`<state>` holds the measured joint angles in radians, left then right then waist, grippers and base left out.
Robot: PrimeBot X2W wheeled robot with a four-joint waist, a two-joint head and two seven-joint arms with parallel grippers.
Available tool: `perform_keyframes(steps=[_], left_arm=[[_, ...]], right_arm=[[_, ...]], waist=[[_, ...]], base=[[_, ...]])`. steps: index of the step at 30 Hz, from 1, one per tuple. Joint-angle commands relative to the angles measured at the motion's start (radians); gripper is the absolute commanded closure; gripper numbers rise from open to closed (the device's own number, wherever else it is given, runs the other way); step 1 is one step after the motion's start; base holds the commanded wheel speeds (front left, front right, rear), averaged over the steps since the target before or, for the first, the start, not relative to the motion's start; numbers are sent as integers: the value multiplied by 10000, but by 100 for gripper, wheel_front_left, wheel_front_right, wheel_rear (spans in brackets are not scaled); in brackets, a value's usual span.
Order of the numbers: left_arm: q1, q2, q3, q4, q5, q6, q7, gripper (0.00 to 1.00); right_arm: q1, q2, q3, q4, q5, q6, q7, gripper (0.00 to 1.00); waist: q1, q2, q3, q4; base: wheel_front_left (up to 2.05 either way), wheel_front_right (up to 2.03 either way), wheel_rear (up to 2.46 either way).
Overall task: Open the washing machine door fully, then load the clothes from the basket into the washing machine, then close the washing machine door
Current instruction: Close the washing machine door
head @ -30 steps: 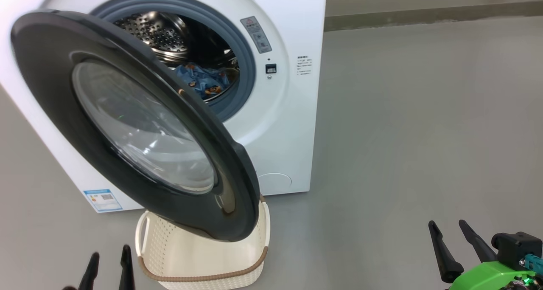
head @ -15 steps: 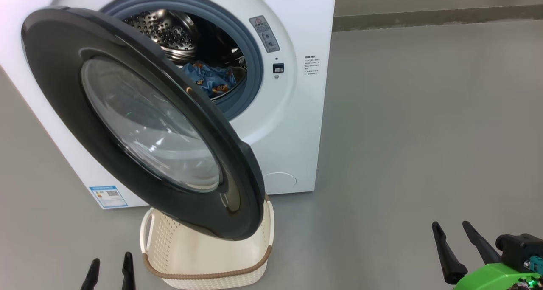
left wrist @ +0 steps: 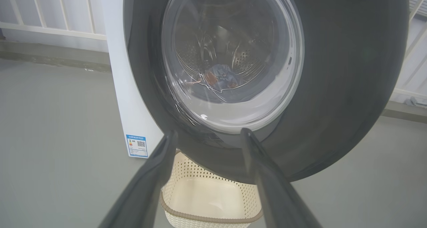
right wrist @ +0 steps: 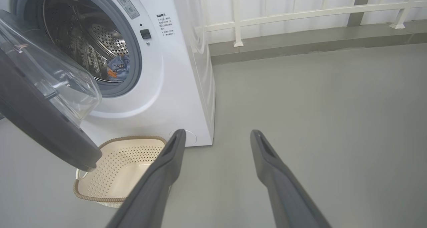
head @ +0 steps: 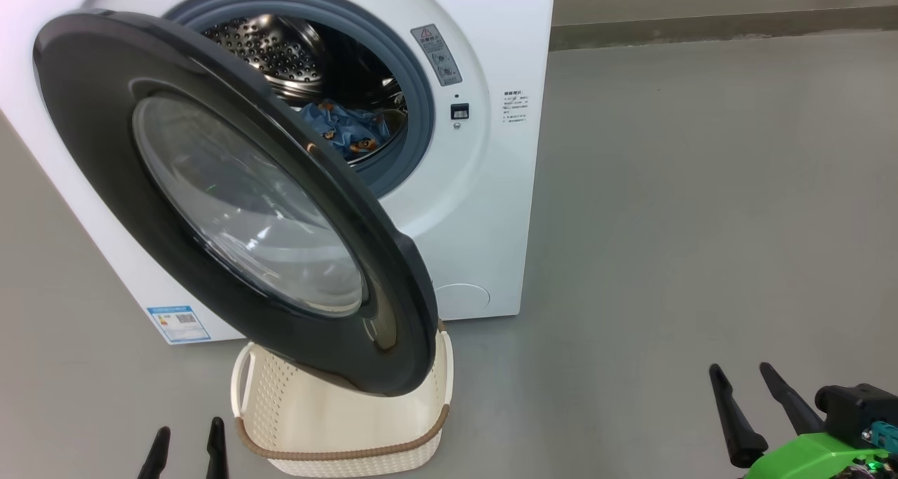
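Note:
The white washing machine (head: 484, 205) stands with its round black door (head: 105, 156) swung partly out over the cream basket (head: 337, 423), which holds nothing. Blue printed clothes (head: 344, 128) lie inside the steel drum, seen through the door glass as clothes (left wrist: 220, 79) in the left wrist view and as clothes (right wrist: 117, 67) in the right wrist view. My left gripper (head: 186, 431) is open at the lower left, just left of the basket, facing the door (left wrist: 350, 81). My right gripper (head: 740, 369) is open at the lower right, well away from the basket (right wrist: 116, 168).
Grey floor spreads to the right of the machine. A low kerb and white railing (right wrist: 300, 14) run behind it. A blue label (head: 179, 323) marks the machine's lower left corner.
The camera shifted slightly, so the machine sits a little further right than a second ago. The left gripper sits lower in the picture. Door, basket and clothes are unmoved.

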<state>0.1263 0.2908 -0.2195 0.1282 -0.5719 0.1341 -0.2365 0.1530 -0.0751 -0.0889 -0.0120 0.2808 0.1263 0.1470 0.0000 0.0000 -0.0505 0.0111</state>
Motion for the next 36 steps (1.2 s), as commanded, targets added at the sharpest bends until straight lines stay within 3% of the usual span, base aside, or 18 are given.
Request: perform_keyframes(steps=[1,2,3,4,13,27,36], left_arm=[[-270,228,338,-302,67,88,-15,0],[-275,254,333,-302,91,105,-9,0],[-283,261,323,-307,91,107,-1,0],[-330,255,279,-317,90,87,12,0],[-482,171,40,-305,84,14,75,0],[-744,188,-221,-269,124,-60,178,0],[-896,129,-399,-112,89,-153,206,0]], right_arm=[[-396,-160,296,-354,-90,44,-134,0],[-450,-155,334,-354,-55,44,-161,38],[-512,-163,379,-356,-35,44,-181,63],[-665,-195,462,-413,14,44,-286,100],[-2052,-360,1554,-554,140,44,-522,100],[-3938,-205,5121,-661,1099,44,-673,100],[-4457,-108,6330,797,1836,44,-748,100]], waist=[[0,0,14,9],[0,0,22,21],[0,0,34,45],[0,0,63,145],[0,0,128,731],[0,0,59,2183],[0,0,68,2893]], base=[[0,0,0],[0,0,0],[0,0,0],[0,0,0],[0,0,0],[0,0,0],[0,0,0]])
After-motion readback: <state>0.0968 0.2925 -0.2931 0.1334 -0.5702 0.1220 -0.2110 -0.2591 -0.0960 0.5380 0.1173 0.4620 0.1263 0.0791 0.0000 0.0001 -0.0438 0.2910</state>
